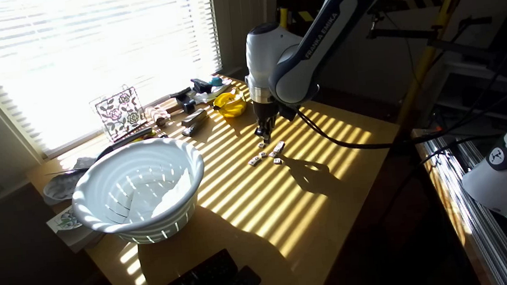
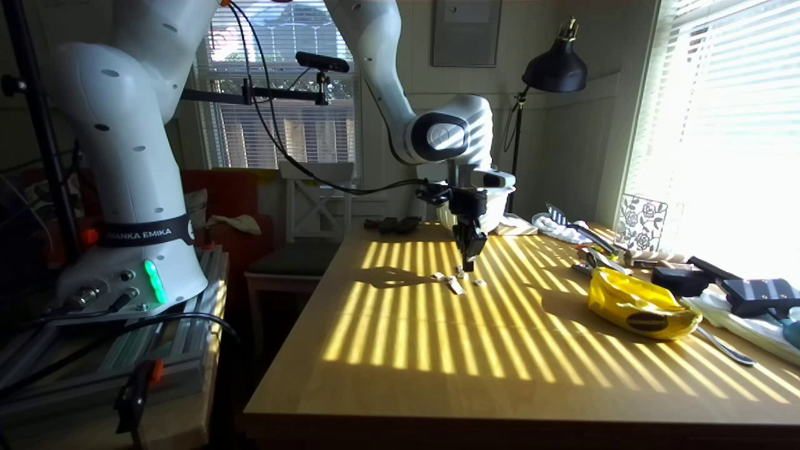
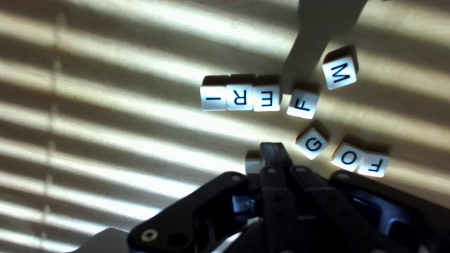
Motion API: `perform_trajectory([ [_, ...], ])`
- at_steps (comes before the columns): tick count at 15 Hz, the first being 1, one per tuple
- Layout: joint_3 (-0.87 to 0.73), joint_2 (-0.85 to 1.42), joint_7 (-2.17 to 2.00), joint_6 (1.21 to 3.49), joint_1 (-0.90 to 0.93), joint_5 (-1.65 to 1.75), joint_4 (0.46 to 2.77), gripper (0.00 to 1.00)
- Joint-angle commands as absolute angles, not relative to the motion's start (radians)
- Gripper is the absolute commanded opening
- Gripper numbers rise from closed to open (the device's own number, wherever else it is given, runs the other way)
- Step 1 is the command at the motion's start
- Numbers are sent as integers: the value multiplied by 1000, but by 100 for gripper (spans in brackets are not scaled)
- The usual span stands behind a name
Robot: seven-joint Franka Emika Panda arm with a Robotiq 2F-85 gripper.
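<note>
Wrist view: I see letter tile (image 3: pixel 252 167), half hidden on table (image 3: pixel 140 105), at nine o'clock beside closed gripper (image 3: pixel 276 153); can't tell which way it points. Three-tile row (image 3: pixel 240 97) at eleven, long way nine to three. G tile (image 3: pixel 312 143) near three.

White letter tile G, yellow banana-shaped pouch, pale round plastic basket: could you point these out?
Letter tile G (image 3: pixel 312 144), wrist view: lettered face.
Yellow pouch (image 2: pixel 625 307), in an exterior view: near side.
Plastic basket (image 1: pixel 128 227), in an exterior view: near rim.

Bunch of white letter tiles (image 3: pixel 312 144) on the worktop (image 3: pixel 140 116): I (image 3: pixel 213 99), R (image 3: pixel 240 98), E (image 3: pixel 266 99) touching in a row, O (image 3: pixel 348 157) against an F (image 3: pixel 374 165), one tile (image 3: pixel 253 166) mostly hidden by the fingers (image 3: pixel 274 154).
</note>
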State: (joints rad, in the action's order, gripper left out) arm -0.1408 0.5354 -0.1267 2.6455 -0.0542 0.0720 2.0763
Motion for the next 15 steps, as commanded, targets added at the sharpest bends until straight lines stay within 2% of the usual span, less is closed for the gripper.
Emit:
perform_trajectory([
  [1,-149,519,-247,2596,-40,3,2075,0],
  [15,-185,573,-819,2577,41,-127,2028,0],
])
